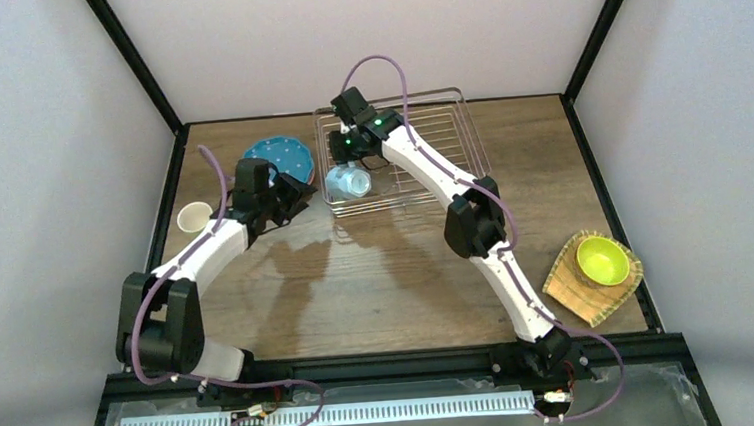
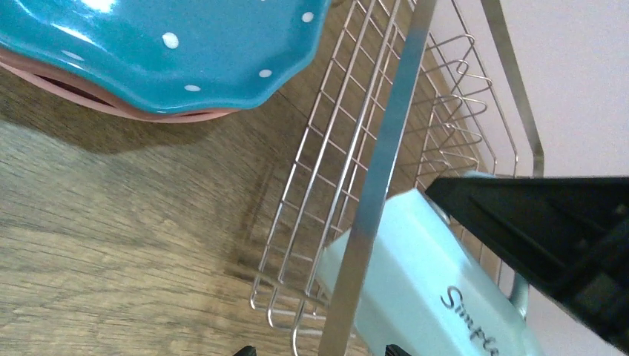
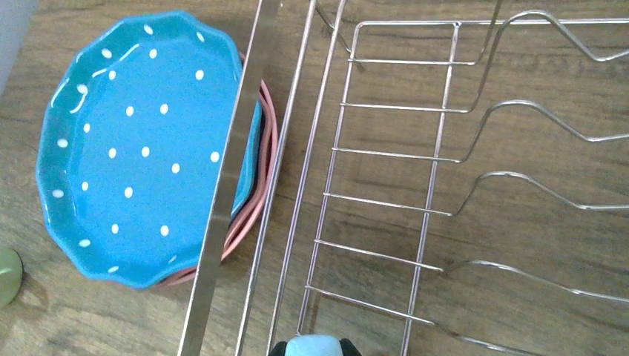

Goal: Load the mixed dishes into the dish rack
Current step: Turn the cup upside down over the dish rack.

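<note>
Top external view: the wooden table [image 1: 379, 293] carries the wire dish rack [image 1: 447, 118] at upper centre of the frame. Just left of the rack lies the blue dotted plate [image 1: 289, 154], stacked on a pink plate [image 3: 268, 141]. At the right edge of the frame the woven tan cloth [image 1: 569, 295] holds the lime bowl [image 1: 602, 260], and a pale green mug [image 1: 193, 218] stands at the far left. None of these is in the rack yet.

The light blue mug [image 1: 349, 182] is inside the rack's lower-left corner and tilted over. I cannot tell whether it already bears on the wire floor. The right gripper [image 3: 314, 348] reaches down over it and pinches it between its fingertips, at the bottom edge of the right wrist view. The left gripper [image 1: 296, 194] hangs spread wide and empty, just outside the rack's left rail.

The step in hand looks like seating this mug. To do it well, the right arm should ease down until the mug rests firmly on the wires. It should part its jaws only then — a tilted mug let go early could roll or tip against the rail. The lift-off is best straight up, clear of the rim. The left arm is close to that corner, so it should keep off the rail and the plates beside it.
</note>
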Motion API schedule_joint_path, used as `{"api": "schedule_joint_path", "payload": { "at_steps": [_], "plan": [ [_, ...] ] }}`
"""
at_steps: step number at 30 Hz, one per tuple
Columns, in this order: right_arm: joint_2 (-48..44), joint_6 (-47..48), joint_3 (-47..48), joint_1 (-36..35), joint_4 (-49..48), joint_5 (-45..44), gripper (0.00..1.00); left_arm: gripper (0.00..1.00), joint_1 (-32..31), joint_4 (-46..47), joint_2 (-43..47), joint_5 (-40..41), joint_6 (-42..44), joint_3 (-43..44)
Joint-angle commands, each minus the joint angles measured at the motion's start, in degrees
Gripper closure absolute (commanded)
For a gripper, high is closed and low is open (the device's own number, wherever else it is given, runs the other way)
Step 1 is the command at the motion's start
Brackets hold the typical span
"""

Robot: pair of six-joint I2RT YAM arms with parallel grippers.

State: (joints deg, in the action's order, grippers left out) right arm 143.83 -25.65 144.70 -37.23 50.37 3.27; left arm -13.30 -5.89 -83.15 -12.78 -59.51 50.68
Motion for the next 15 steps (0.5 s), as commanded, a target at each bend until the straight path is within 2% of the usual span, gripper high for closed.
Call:
{"api": "schedule_joint_path", "payload": {
  "at_steps": [1,15],
  "plan": [
    [-3.33,0.06,-3.92,-2.51,6.45,-0.35,0.99,0.00,-0.24,-1.06,-1.25,1.95,1.17,2.13],
    [-9.11,-0.60,-14.30,-6.06,7.43,-1.28,0.99,0.00,-0.22,-2.09,-0.20,2.66,1.36,2.66]
  ]
}}
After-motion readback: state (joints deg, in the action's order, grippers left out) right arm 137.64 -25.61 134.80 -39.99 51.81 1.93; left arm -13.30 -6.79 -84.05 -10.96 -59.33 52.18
